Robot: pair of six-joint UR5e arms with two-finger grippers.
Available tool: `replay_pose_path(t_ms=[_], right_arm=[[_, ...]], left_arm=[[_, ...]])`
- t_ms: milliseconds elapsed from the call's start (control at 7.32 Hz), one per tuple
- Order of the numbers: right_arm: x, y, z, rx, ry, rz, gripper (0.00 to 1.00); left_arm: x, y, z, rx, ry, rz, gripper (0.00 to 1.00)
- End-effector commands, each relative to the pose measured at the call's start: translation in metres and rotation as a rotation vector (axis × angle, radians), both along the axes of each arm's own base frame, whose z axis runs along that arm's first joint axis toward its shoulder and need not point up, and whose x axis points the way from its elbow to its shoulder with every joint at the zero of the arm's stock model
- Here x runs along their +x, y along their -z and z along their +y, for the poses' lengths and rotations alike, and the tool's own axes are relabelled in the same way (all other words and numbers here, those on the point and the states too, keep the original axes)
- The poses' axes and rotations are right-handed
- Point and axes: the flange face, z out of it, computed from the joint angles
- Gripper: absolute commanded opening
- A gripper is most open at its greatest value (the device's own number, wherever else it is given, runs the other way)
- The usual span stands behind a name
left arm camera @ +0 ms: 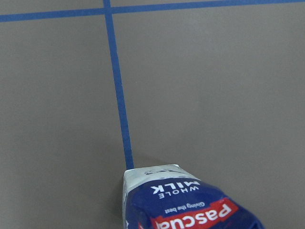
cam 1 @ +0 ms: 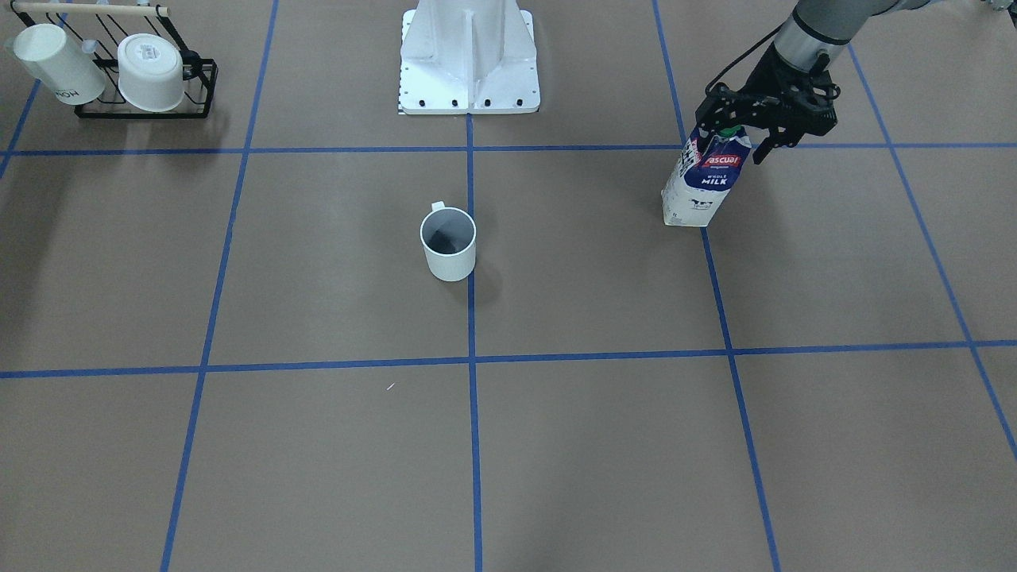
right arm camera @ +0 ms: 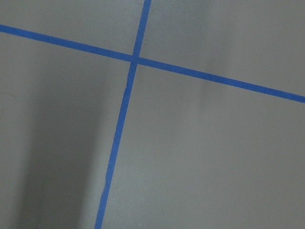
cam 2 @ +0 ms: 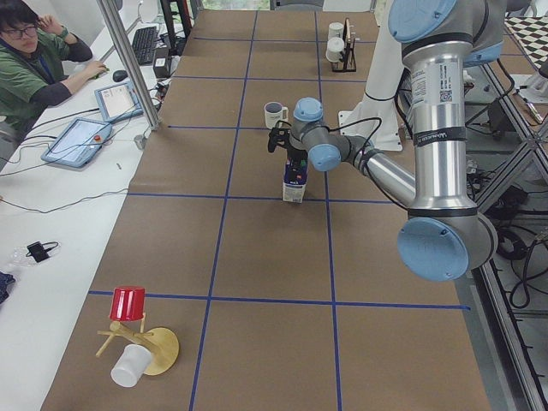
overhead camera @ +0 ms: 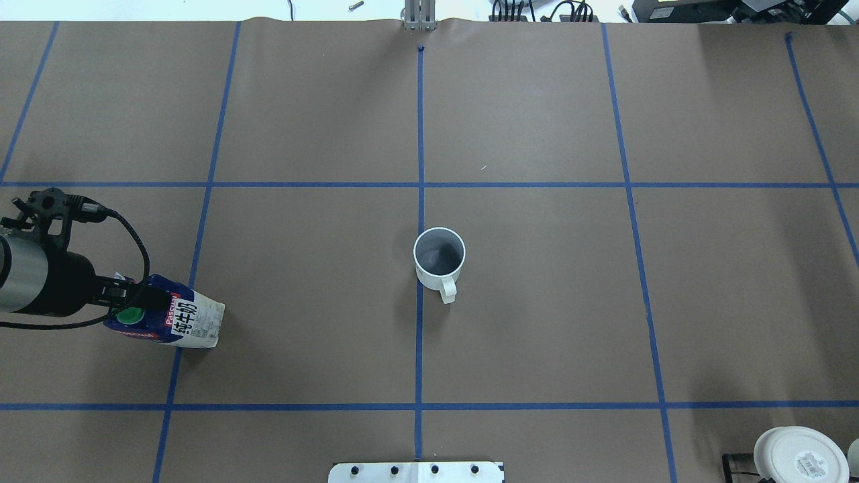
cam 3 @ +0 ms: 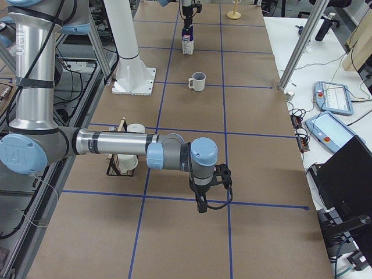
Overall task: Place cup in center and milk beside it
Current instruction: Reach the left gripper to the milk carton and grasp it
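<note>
The cup (cam 1: 449,246), a plain white mug with a dark inside, stands upright on the center (cam 1: 470,318), right at the middle blue tape line; it also shows in the overhead view (overhead camera: 439,258). The milk (cam 1: 703,183), a navy and white Pascual carton with a green cap, stands on the table far to my left (overhead camera: 176,322). My left gripper (cam 1: 735,131) is down over the carton's top, its fingers on either side, not yet shut on it. The left wrist view shows the milk (left arm camera: 186,200) close below. My right gripper (cam 3: 200,200) hangs over bare table far from both; I cannot tell whether it is open or shut.
A black wire rack (cam 1: 147,107) with two other white cups sits at the table corner on my right. The robot's white base (cam 1: 469,56) stands behind the cup. A wooden stand with a red cup (cam 2: 128,304) is at the far left end.
</note>
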Motion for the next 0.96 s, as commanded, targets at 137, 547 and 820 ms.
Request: replay_pose_path(t_ms=[137,547,820], right_arm=[[0.0,0.0,-0.001,0.0,0.0,0.003,1.0],[0.0,0.0,-0.001,0.002,0.003,0.003,1.0],[0.0,0.0,-0.001,0.003,0.004,0.003,1.0]], left_arm=[[0.008,0.001,0.006,0.016,-0.012,-0.004,0.3],[0.005,0.009,0.006,0.026,-0.009,0.009,0.0],[-0.009,0.038,0.009,0.047,0.011,0.063,0.0]])
